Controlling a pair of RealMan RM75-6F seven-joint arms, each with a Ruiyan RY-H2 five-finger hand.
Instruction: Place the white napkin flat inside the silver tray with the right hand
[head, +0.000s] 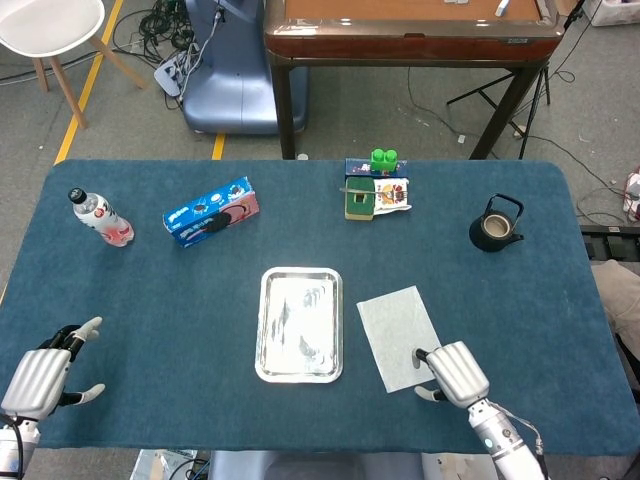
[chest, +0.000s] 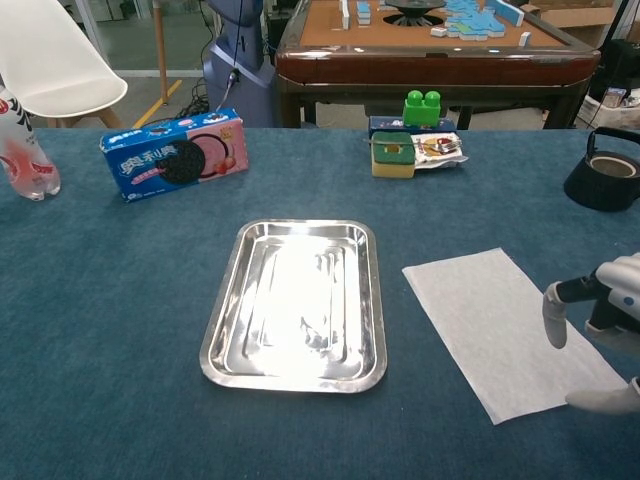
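A white napkin (head: 398, 333) (chest: 500, 325) lies flat on the blue table cloth, just right of the empty silver tray (head: 299, 324) (chest: 296, 304). My right hand (head: 455, 372) (chest: 597, 330) hovers over the napkin's near right corner, fingers apart and pointing left and forward, nearly level, holding nothing. Whether a fingertip touches the paper is unclear. My left hand (head: 44, 369) rests open at the table's near left corner, far from both; the chest view does not show it.
A blue cookie box (head: 211, 211) (chest: 175, 154) and a bottle (head: 99, 217) (chest: 22, 148) lie at the back left. A green block stack with packets (head: 375, 187) (chest: 412, 133) sits at the back centre, a black teapot (head: 496, 225) (chest: 608, 167) at the right.
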